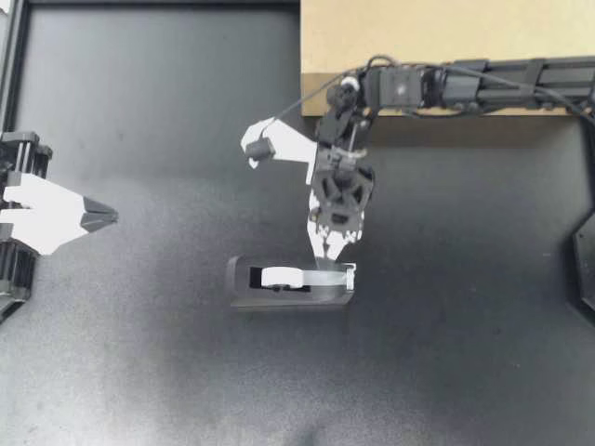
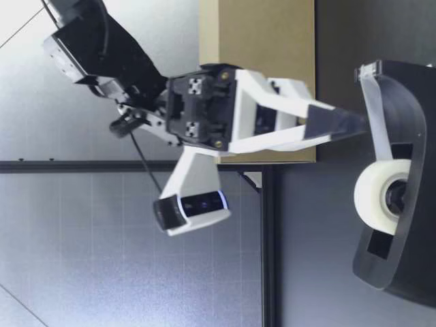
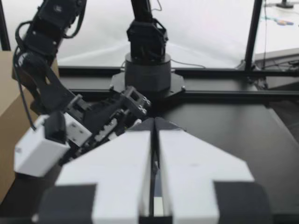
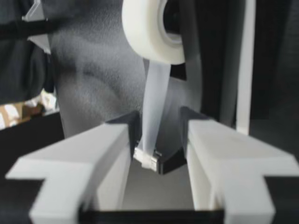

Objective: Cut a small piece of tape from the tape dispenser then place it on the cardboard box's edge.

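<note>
The black tape dispenser (image 1: 244, 283) lies at the table's middle with a white tape roll (image 1: 281, 276) in it. My right gripper (image 1: 335, 251) points down at the dispenser's cutter end and stands open. In the right wrist view, the tape strip (image 4: 156, 102) runs from the tape roll (image 4: 152, 28) to the cutter (image 4: 150, 159) between the open fingers (image 4: 112, 144), touching neither. Seen from table height, my right gripper (image 2: 340, 126) hovers just above the dispenser (image 2: 405, 225). My left gripper (image 1: 102, 216) is shut and empty at the table's left edge. The cardboard box (image 1: 418, 37) sits at the back.
The right arm (image 1: 483, 85) lies across the box's front edge. In the left wrist view, the right arm (image 3: 93, 121) shows ahead of the shut left gripper (image 3: 154, 135), with the cardboard box (image 3: 9, 116) beside it.
</note>
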Controlling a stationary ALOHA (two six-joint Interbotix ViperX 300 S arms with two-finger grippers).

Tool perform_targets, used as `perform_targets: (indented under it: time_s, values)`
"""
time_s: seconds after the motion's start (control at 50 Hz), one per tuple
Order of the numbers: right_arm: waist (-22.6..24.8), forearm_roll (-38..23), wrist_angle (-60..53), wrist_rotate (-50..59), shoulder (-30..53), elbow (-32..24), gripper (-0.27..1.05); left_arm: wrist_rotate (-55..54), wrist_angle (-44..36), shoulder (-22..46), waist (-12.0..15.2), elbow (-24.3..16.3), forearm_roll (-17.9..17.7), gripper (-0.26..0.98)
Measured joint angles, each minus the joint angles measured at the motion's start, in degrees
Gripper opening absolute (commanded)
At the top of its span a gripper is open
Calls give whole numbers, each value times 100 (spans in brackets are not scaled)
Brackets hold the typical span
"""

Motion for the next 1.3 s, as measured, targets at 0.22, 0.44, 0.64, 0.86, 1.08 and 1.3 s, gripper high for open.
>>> perform_targets:
  time_s: [0.22, 0.44, 0.64, 0.86, 1.08, 1.3]
  values:
    - [88, 9, 18, 26, 53, 0, 44, -9, 0, 9, 0, 0, -9, -10]
    - [158, 18, 18, 35, 62, 0, 35, -9, 0, 9, 0, 9, -9, -10]
    - [158, -26, -35, 62, 53, 0, 18, -9, 0, 9, 0, 9, -9, -10]
    - [149, -88, -141, 88, 53, 0, 3, -18, 0, 9, 0, 26, -9, -10]
    - [149, -88, -141, 176, 0, 0, -6, -26, 0, 9, 0, 35, -9, -10]
    - [158, -53, -141, 316, -290, 9, -6, -18, 0, 9, 0, 35, -9, -10]
